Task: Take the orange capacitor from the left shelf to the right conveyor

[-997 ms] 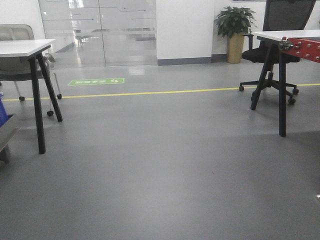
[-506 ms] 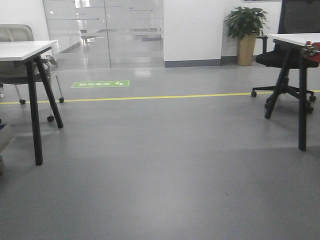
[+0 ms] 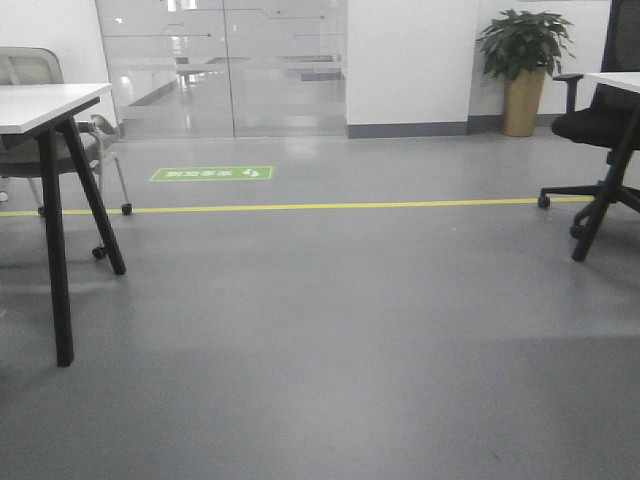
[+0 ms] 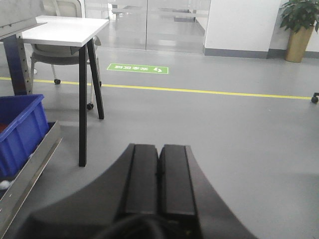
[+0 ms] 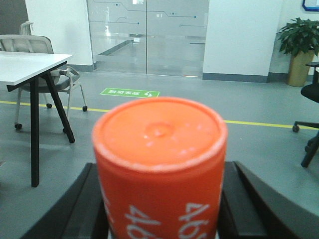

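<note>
- Front view: no arm, shelf or conveyor shows here.
  - The grey floor [image 3: 330, 340] is smooth, with a yellow line [image 3: 320, 207] across it and a green sign [image 3: 211, 174] at 11 o'clock.
  - A white desk [image 3: 45, 100] stands at 9 o'clock, a plant [image 3: 525, 50] at 1 o'clock and an office chair [image 3: 600, 125] at 3 o'clock.
  - Glass doors [image 3: 230, 70] close the far wall.
- Left wrist view: the left jaws are pressed together with nothing between them, probably parked because this arm has no part in the carry.
  - The shelf [image 4: 15, 55] sits at the 9 o'clock edge.
  - Its blue bin [image 4: 22, 127] is just below that, well apart from the jaws.
- Right wrist view: the capacitor [image 5: 159, 149] fills the middle, upright, flat top toward the camera.
  - The right jaws are clamped on its sides, one dark pad at 8 o'clock and one at 4 o'clock.
  - Holding it upright likely keeps it ready to stand on the belt.
  - It is off the shelf, and I judge it mid-carry, since the conveyor is in none of the views.
</note>
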Controlling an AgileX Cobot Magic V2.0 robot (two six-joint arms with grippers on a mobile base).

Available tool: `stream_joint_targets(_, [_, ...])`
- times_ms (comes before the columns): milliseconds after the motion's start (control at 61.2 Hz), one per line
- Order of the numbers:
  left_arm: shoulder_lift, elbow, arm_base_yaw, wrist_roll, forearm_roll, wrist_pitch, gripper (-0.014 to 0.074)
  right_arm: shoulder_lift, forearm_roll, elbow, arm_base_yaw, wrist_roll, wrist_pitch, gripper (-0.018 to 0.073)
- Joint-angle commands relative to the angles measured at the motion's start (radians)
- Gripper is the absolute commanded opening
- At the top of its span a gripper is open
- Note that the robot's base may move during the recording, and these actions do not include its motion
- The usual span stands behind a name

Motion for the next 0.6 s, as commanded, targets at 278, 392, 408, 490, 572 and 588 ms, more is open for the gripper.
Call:
stream_joint_targets(278, [-0.011,-0.004,0.002,-0.002,-0.003,-0.091,-0.0127,0.008,-0.009,-0.029,-0.001,-0.006,-0.094,0.0193])
stream_joint_targets(392, [-0.011,-0.004,0.002,-0.002,-0.003,-0.091,-0.0127,0.008,-0.009,-0.029,-0.001,-0.006,-0.094,0.0193])
stream_joint_targets(408, [-0.011,-0.004,0.002,-0.002,-0.003,-0.091,-0.0127,0.008,-0.009,-0.029,-0.001,-0.006,-0.094,0.0193])
stream_joint_targets(490, [-0.011,-0.004,0.002,-0.002,-0.003,-0.091,-0.0127,0.008,-0.009,-0.029,-0.001,-0.006,-0.094,0.0193])
stream_joint_targets(572, [-0.011,-0.004,0.002,-0.002,-0.003,-0.091,-0.0127,0.008,-0.009,-0.029,-0.001,-0.006,-0.094,0.0193])
stream_joint_targets(588, [-0.011,-0.004,0.002,-0.002,-0.003,-0.091,-0.0127,0.008,-0.009,-0.029,-0.001,-0.006,-0.094,0.0193])
